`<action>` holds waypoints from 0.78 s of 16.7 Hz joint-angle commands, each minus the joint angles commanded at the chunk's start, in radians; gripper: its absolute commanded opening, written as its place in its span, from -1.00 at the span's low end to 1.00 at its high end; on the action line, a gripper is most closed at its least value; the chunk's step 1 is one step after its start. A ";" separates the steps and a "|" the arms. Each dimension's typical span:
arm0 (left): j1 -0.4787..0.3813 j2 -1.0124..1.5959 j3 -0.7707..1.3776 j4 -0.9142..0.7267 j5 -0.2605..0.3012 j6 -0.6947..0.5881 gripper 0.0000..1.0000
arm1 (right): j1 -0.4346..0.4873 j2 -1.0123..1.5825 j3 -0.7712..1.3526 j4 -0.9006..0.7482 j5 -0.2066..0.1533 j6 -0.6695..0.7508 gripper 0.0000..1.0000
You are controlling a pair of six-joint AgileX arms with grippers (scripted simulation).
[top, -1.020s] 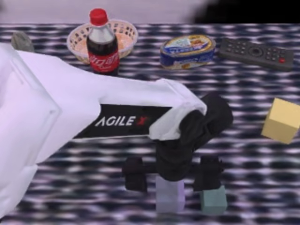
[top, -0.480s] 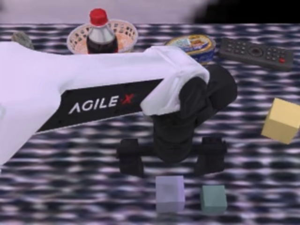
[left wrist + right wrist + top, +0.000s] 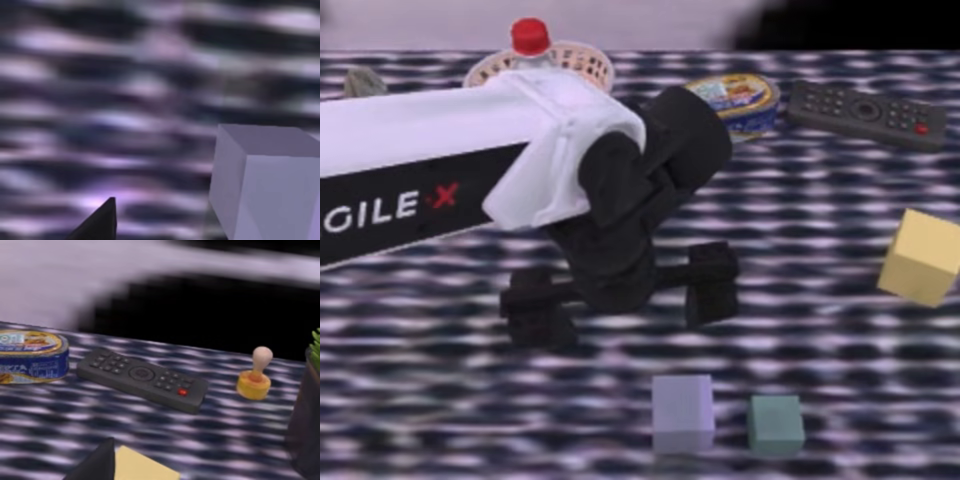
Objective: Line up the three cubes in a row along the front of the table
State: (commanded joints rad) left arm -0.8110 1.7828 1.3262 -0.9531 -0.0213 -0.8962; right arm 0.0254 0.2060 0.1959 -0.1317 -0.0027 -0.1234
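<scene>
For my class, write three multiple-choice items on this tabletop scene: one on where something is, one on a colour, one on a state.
1. Where is the pale yellow cube?
A. Far back beside the basket
B. Near the table's right edge, apart from the other two
C. Between the other two cubes

2. What colour is the cube beside the lavender cube at the front?
A. Teal-green
B. Red
C. Orange

3. How is the left gripper?
A. Shut on the yellow cube
B. Shut on the remote
C. Open, holding nothing

Answers: 1 B, it sits alone at the right. 2 A, the teal-green cube is its neighbour. 3 C, its jaws stand spread above bare table.
</scene>
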 joint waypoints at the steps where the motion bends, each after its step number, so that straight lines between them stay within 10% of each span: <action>1: 0.037 -0.073 -0.056 0.036 -0.002 0.013 1.00 | 0.003 0.066 0.058 -0.038 0.000 -0.036 1.00; 13: 0.581 -1.236 -0.947 0.609 -0.008 0.473 1.00 | 0.056 1.287 0.928 -0.668 0.009 -0.599 1.00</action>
State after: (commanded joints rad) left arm -0.2302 0.5467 0.3793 -0.3444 -0.0296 -0.4236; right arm 0.0817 1.4934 1.1243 -0.7997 0.0066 -0.7224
